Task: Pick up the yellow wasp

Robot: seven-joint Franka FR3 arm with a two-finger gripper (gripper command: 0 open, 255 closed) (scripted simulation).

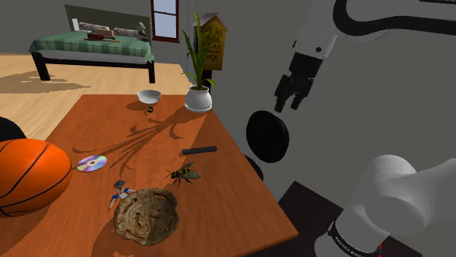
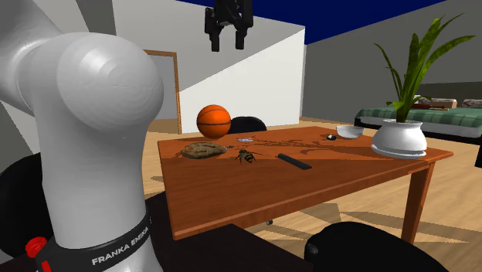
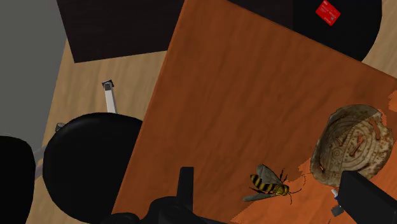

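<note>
I am hovering my gripper [image 2: 229, 35] high over the table [image 1: 109, 131], fingers [image 3: 185, 183] spread and empty, lining up on the wasp [image 1: 183, 174] lying beside a brown disc [image 1: 146, 213], judging a long straight descent comes next

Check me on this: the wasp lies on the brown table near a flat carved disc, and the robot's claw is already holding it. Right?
Not quite. The wasp does lie on the brown table near the flat carved disc, but the claw is not holding it: the shoulder view shows it open and empty, up in the air, well apart from the wasp.
</note>
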